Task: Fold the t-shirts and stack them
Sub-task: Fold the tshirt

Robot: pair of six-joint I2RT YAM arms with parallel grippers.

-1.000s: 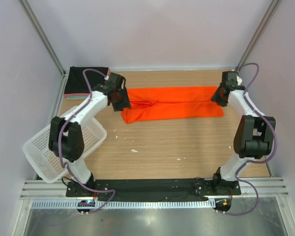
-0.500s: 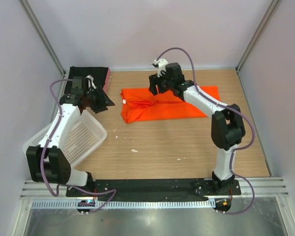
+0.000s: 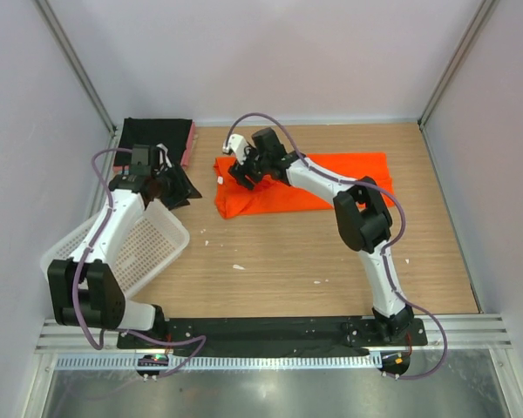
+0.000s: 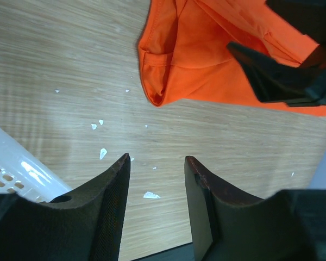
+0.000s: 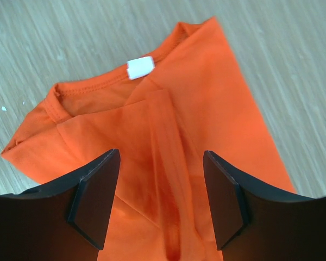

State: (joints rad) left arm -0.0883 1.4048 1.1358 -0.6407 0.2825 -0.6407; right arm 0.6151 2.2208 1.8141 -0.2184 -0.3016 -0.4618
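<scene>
Wooden table (image 3: 288, 252), orange t-shirt (image 5: 206, 109) directly under spread right hand (image 5: 160, 159)

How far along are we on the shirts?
Done: a folded black t-shirt tops the far-left stack; the orange t-shirt looks folded lengthwise. In hand: nothing gripped; the right gripper hangs open over its collar end, the left gripper open beside it. Left: cross-fold it and add it to the stack.
</scene>
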